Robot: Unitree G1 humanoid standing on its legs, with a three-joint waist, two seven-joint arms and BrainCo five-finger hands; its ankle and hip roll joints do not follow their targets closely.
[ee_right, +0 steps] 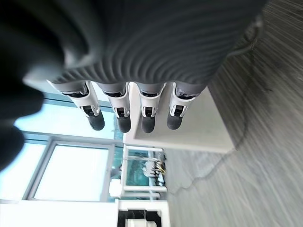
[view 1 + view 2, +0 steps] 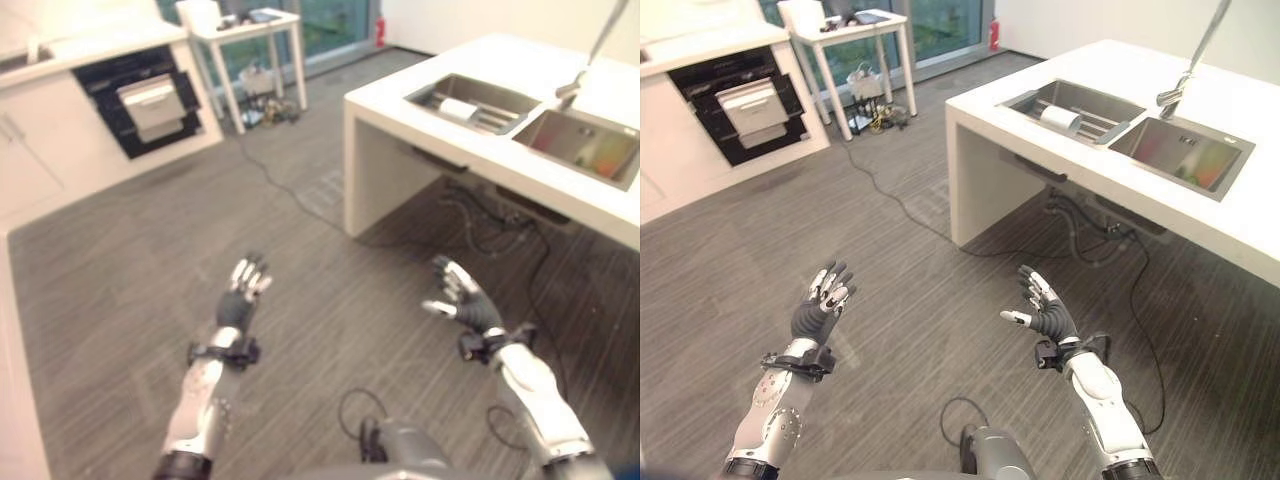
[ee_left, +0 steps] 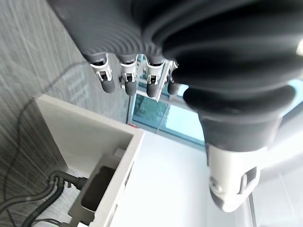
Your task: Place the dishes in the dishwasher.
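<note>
Grey wood-grain plank floor (image 2: 890, 290) throughout. White counter island (image 2: 1200, 210) at far right, carrying a double stainless-steel sink (image 2: 1185, 150) with a chrome tap (image 2: 1185, 70) rising behind the divider. Small white-legged side table (image 2: 845, 40) at the far wall, before a glazed window (image 2: 940, 20); assorted clutter (image 2: 872, 85) heaped on the floor beneath the table. Black cable (image 2: 900, 205) trailing across the floor from the table toward the island. White cabinet run (image 2: 40, 150) along far left.
</note>
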